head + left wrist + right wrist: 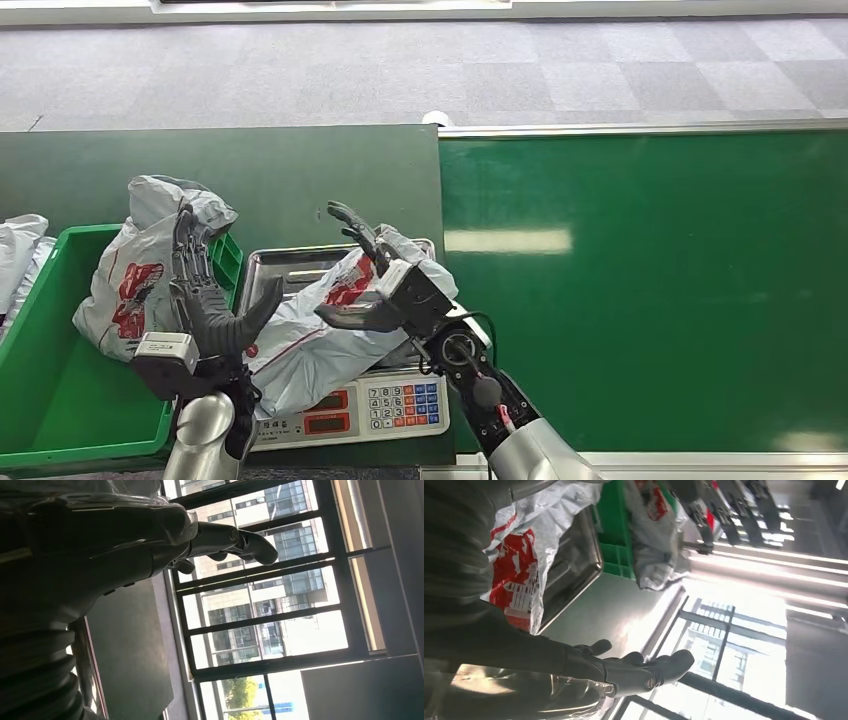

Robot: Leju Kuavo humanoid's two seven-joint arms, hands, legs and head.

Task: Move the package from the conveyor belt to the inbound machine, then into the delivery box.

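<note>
Package (320, 335) lies on the steel pan of the scale (345, 405), your inbound machine, just beside the green delivery box (60, 400); your right robot hand (375, 290) moves quickly above its upper end with fingers spread, gripping nothing; your left robot hand (205, 300) stands upright against the near end, fingers apart, nothing held; a second bag (140, 270) leans in the box. Close both hands on the plastic before lifting; carry it over the box wall, clear of that bag.
</note>
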